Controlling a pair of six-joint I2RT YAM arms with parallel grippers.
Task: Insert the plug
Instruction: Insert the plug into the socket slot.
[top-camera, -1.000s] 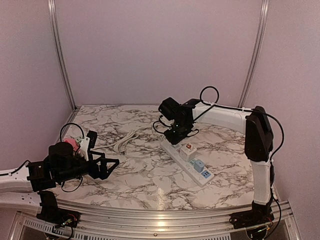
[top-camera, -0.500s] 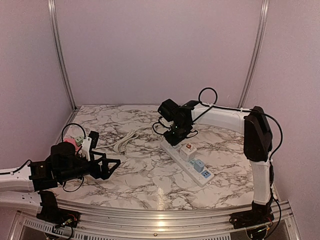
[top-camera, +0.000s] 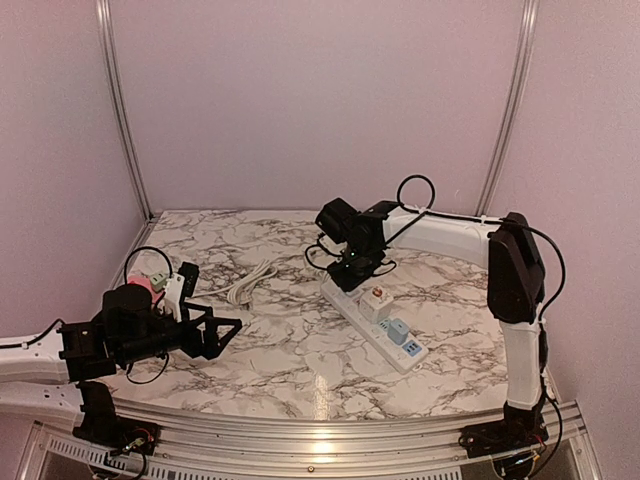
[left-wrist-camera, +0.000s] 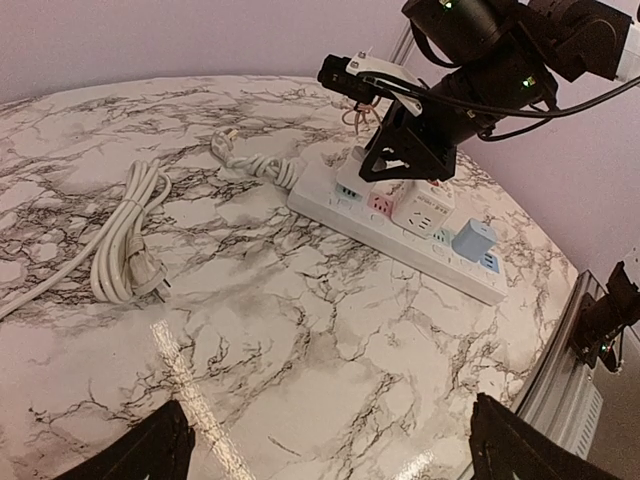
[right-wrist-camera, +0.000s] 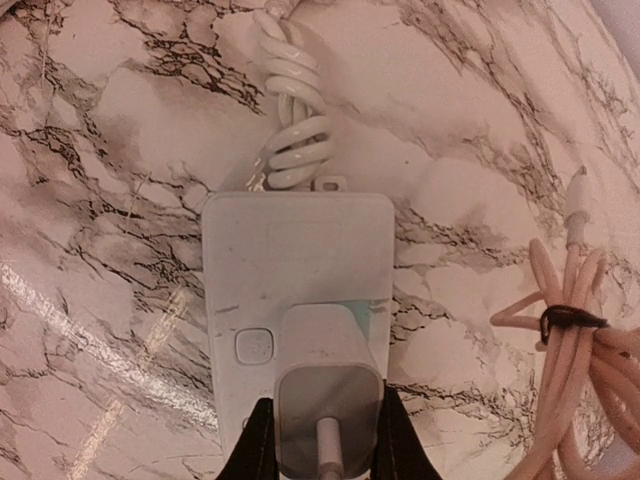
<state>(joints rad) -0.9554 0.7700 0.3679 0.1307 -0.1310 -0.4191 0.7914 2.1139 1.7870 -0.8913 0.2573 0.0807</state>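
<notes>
A white plug (right-wrist-camera: 328, 400) with a thin cable running out of its back sits between the fingers of my right gripper (right-wrist-camera: 322, 440), which is shut on it. The plug stands against the far end of the white power strip (right-wrist-camera: 290, 260), over a teal-edged socket beside a square button. Its prongs are hidden. From above, the right gripper (top-camera: 347, 272) hangs over the strip's (top-camera: 375, 315) far end. My left gripper (top-camera: 225, 330) is open and holds nothing, well above the table at the left, well away from the strip (left-wrist-camera: 400, 235).
A white cube adapter (top-camera: 376, 298) and a blue one (top-camera: 398, 331) sit in the strip. The strip's twisted cord (right-wrist-camera: 295, 120) leads off its far end. A coiled white cable (top-camera: 250, 283) lies left of it, and a bundled pink cable (right-wrist-camera: 585, 330) lies to its right.
The left arm has edged a little to the right. The right gripper with the plug has hardly shifted over the strip's far end.
</notes>
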